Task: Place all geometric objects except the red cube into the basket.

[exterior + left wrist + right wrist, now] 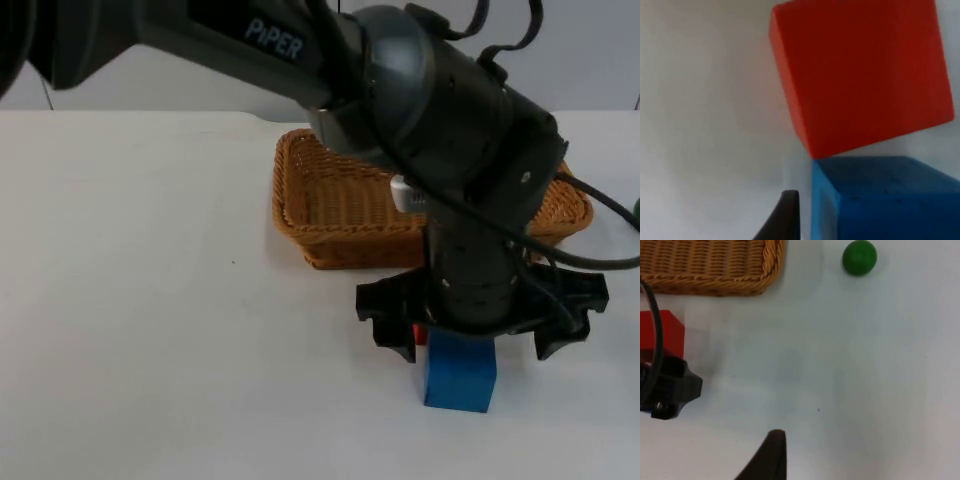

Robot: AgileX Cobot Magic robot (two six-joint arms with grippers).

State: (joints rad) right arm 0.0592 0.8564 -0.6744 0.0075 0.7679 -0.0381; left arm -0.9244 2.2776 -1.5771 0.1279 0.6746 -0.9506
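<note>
A blue block (460, 372) stands on the white table in front of the wicker basket (330, 205), with the red cube (860, 75) touching its far side. My left gripper (458, 342) is down over the blue block and open. One black fingertip (784, 216) stands just beside the block's side (880, 200), a thin gap between them; the other finger is hidden. A green ball (859, 257) lies on the table near the basket's corner (765, 275). My right gripper (774, 456) waits over bare table, short of the ball.
The left arm's big black wrist (480, 270) covers the basket's right half and most of the red cube (419, 333) in the top view. Bare white table (150, 300) stretches left of the basket and the blocks.
</note>
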